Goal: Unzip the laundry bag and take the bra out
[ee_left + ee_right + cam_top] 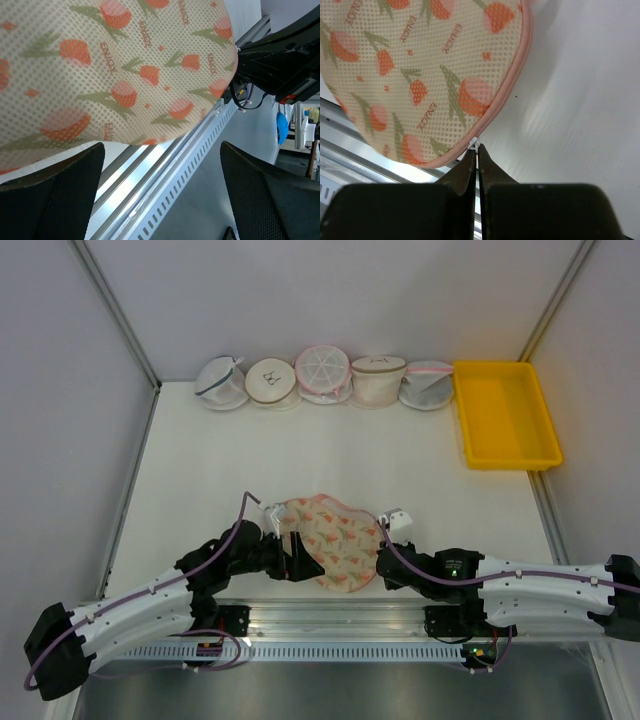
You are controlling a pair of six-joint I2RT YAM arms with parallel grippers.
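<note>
The laundry bag (335, 540), cream mesh with an orange-pink tulip print and pink trim, lies at the table's near edge, just short of the rail. My left gripper (300, 562) is at its left side, jaws wide open with nothing between them; in the left wrist view the bag (115, 70) hangs above my gripper (160, 200). My right gripper (380, 562) is at the bag's lower right edge. In the right wrist view my gripper (476, 152) is shut on the small white zipper pull (476, 145) at the pink rim of the bag (420, 75). The bra is hidden.
Several round mesh bags (322, 375) stand in a row along the back wall. A yellow tray (505, 415) sits at the back right. The slotted aluminium rail (340, 625) runs along the near edge.
</note>
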